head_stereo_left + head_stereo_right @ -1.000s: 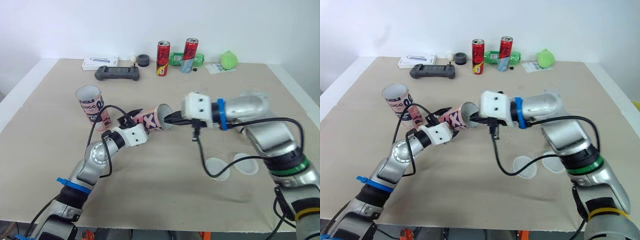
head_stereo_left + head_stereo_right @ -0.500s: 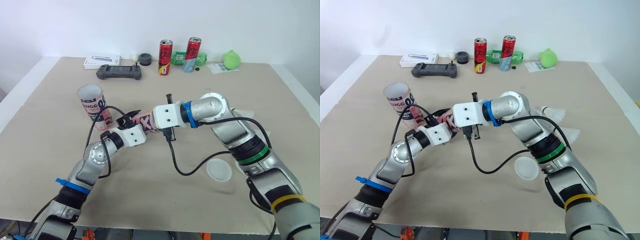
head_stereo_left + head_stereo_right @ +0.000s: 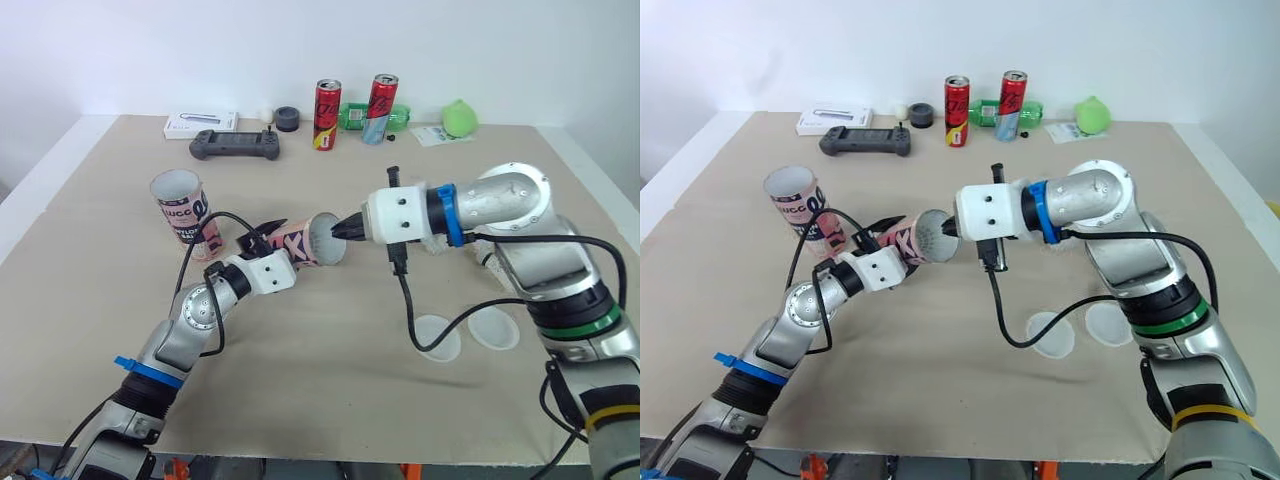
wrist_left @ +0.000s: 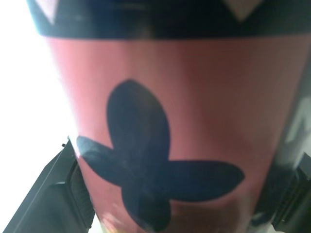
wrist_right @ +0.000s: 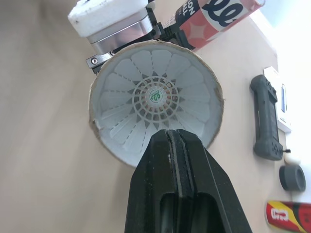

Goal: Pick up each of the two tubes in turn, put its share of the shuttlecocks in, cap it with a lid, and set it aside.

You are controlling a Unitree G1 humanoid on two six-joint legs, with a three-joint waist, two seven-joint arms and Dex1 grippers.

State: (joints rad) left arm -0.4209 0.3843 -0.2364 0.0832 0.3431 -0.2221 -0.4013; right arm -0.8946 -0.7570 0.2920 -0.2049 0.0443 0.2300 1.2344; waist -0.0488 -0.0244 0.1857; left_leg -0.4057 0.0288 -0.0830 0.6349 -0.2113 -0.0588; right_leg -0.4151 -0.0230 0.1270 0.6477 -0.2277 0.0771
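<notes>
Leftmost, a second tube (image 3: 183, 210) with pink and black print is standing upright on the tan table (image 3: 90, 300), open mouth up, just to the left of the held tube (image 3: 300, 243) and apart from it. Far beyond the held tube, at the table's back edge, a dark game controller (image 3: 235, 146) is lying flat. The left gripper (image 3: 265, 240) is clamping the held tube near its closed end, and in the left wrist view its black fingers (image 4: 48, 194) are pressing on both sides of the pink wall with the black cross mark. The held tube is lying tilted off the table, its open mouth pointing toward the robot's right. Inside it a white shuttlecock (image 5: 155, 97) is sitting deep, skirt facing the mouth. Two red drink cans (image 3: 326, 115) are standing upright far behind the held tube. The right gripper (image 3: 345, 230) is hovering right at the held tube's mouth, its two fingers pressed together with nothing between them. Further right of the held tube and nearer the robot, a white lid (image 3: 437, 337) and another lid (image 3: 494, 327) are lying flat on the table, just beside each other.
</notes>
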